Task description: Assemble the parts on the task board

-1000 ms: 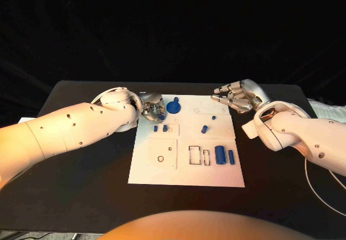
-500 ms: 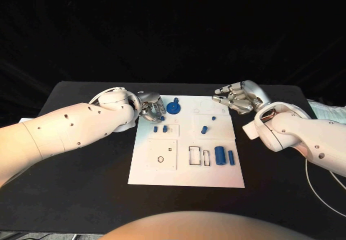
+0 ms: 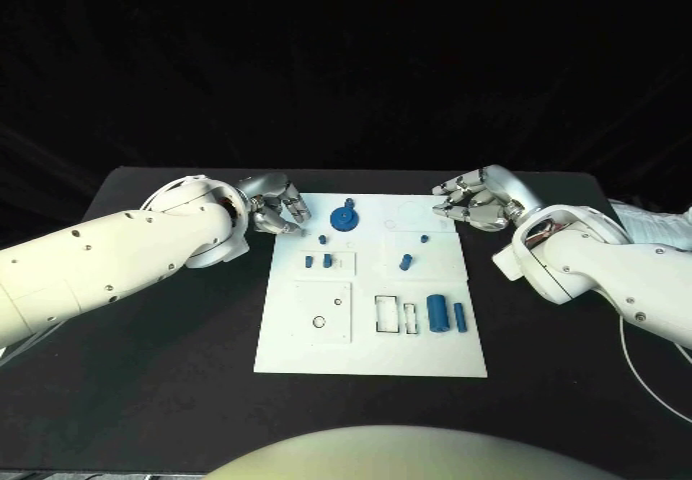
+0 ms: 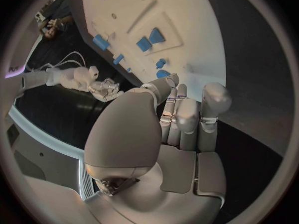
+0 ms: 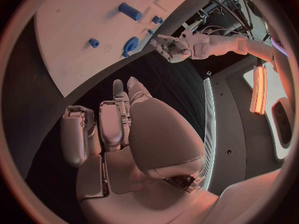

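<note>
Your black table (image 3: 144,360) carries the white task board (image 3: 375,350) and its blue parts (image 3: 446,311), flanked at its far corners by the left hand (image 3: 274,213) and right hand (image 3: 473,200), fingers curled, empty

text: none legible | task board (image 3: 372,340): outlines only, no readable marks

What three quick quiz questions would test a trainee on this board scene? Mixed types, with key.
1. True or false: the left hand holds a blue part.
2. Which stands nearest the board's far edge? A) round gear-like part B) large cylinder C) thin ring
3. Fill in: both hands sit beside the task board's ____ corners.

Key: 1 false; 2 A; 3 far.
</note>
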### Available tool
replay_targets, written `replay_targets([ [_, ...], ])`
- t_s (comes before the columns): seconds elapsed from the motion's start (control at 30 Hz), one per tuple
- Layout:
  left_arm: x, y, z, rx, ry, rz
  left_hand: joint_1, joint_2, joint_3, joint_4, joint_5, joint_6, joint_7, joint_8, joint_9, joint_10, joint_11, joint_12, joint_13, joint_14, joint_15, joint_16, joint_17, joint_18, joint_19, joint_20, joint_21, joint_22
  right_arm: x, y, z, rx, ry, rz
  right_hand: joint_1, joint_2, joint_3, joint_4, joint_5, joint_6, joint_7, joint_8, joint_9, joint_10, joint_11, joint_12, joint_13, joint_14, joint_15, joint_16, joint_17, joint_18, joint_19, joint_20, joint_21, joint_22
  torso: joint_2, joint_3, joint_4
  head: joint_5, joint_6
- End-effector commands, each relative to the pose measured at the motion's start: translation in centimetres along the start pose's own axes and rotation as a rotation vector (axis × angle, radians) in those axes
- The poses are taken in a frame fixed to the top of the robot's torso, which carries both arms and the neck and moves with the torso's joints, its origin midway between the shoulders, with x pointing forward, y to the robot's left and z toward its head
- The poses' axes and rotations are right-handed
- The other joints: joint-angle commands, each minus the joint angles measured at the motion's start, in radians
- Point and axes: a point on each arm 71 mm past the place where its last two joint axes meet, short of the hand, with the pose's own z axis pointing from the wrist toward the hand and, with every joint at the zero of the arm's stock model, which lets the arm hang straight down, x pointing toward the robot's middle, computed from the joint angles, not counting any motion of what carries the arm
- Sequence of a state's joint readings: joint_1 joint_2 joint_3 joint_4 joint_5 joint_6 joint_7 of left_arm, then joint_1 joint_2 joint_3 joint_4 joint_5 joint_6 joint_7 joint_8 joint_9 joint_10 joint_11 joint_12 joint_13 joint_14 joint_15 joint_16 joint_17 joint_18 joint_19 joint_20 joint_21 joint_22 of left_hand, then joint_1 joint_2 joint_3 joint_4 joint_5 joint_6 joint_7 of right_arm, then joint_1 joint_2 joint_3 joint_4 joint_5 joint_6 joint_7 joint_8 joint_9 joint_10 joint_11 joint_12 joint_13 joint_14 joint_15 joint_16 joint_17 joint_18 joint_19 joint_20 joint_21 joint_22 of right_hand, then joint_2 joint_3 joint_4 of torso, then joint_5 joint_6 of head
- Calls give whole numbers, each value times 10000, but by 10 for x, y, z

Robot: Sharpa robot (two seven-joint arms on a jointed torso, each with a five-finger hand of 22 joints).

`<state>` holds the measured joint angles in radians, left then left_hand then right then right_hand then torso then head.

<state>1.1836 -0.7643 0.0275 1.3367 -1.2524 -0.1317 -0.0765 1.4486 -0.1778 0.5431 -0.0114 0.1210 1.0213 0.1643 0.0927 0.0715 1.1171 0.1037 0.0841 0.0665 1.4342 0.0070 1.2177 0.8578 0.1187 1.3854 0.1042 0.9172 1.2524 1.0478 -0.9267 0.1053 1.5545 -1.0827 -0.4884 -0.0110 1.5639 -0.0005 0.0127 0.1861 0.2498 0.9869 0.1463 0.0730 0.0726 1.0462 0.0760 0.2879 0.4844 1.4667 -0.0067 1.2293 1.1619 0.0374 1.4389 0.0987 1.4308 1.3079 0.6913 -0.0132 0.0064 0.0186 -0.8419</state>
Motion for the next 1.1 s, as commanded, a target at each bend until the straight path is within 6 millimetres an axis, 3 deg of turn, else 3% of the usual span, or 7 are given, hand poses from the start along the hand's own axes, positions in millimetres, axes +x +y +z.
replay_targets([
  [0.03, -15, -3, -5, 891, -1631, -4681, 25, 51, 208, -32, 26, 217, 58, 98, 20, 205, -1, 148, 33, -396, -9, -575, -899, 227, -429, 0, -1060, -489, 8, 3, 0, -505, 1130, -2977, 144, -116, 289, -3, -85, 368, 120, -1, -8, 88, 67, -612, -722, 231, 72, -127, -139, 177, -62, 51, -80, 392, -30, 1, 18, -80, 87],
  [0.07, -17, -1, -8, 973, -1936, -6269, -62, 118, 278, 4, 15, 305, 70, 130, 17, 327, -19, 252, 54, -682, -4, -963, -1481, 336, -738, -1, -1716, -788, 11, 4, 0, -584, 1376, -3803, 161, -216, 524, 44, -305, 469, 50, -15, -12, 213, 25, -913, -1173, 232, 50, -193, -212, 189, -82, 54, -115, 351, -34, -3, 23, -131, 120],
  [0.13, -18, 0, -12, 982, -2316, -8500, -218, 191, 228, 80, -11, 432, 26, 192, 26, 599, -95, 466, 121, -859, -24, -1173, -1779, 397, -949, -2, -2096, -959, 13, 5, 1, -668, 1599, -4690, 177, -325, 750, 90, -667, 576, -20, -15, -10, 305, 14, -1134, -1537, 216, 39, -315, -350, 198, -98, 50, -148, 311, -24, -12, 12, -255, 171],
  [0.23, -17, 2, -19, 838, -3123, -11495, -565, 276, -98, 213, 157, 759, -196, 382, 71, 1395, -390, 1100, 383, -806, -206, -1081, -1634, 408, -950, -97, -2073, -962, 18, 7, 3, -760, 1892, -6010, 159, -514, 1152, 195, -1090, 725, -112, -25, -11, 419, 7, -1421, -2075, 203, 21, -512, -580, 208, -113, 52, -200, 248, -19, -24, 3, -415, 233],
  [0.37, -14, 4, -26, 822, -3561, -13324, -920, 309, -422, 336, 216, 726, -262, 386, 32, 1354, -461, 1401, 545, -836, -261, -1109, -1714, 420, -1019, -179, -2386, -1137, 23, 8, 7, -745, 2150, -7100, 95, -767, 1702, 297, -1492, 794, -212, -74, -27, 533, -90, -1718, -2690, 240, -74, -590, -690, 225, -130, -36, -264, 179, -19, -27, 35, -542, 252],
  [0.63, -12, 4, -33, 958, -3548, -14132, -966, 409, -651, 274, 215, 685, -256, 399, 1, 1115, -442, 1651, 684, -1057, -254, -1364, -2154, 485, -1202, -184, -2987, -1457, 32, 10, 13, -769, 2484, -7972, -93, -1203, 2665, 290, -1699, 807, -288, -77, -33, 459, -129, -2061, -3552, 293, -263, -649, -779, 272, -225, -220, -476, -70, -1, -25, 32, -625, 220],
  [1.1, -6, -4, -33, 1084, -3090, -14334, -1122, 508, -959, 334, 183, 607, -230, 402, -23, 894, -411, 1902, 812, -1154, -224, -1454, -2338, 517, -1262, -160, -3341, -1666, 47, 17, 23, -990, 2709, -7867, -299, -1203, 3366, 138, -1943, 1043, -266, -54, -8, 700, -110, -2044, -3997, 326, -103, -657, -836, 265, -181, -102, -501, -74, 8, -34, 48, -631, 239],
])
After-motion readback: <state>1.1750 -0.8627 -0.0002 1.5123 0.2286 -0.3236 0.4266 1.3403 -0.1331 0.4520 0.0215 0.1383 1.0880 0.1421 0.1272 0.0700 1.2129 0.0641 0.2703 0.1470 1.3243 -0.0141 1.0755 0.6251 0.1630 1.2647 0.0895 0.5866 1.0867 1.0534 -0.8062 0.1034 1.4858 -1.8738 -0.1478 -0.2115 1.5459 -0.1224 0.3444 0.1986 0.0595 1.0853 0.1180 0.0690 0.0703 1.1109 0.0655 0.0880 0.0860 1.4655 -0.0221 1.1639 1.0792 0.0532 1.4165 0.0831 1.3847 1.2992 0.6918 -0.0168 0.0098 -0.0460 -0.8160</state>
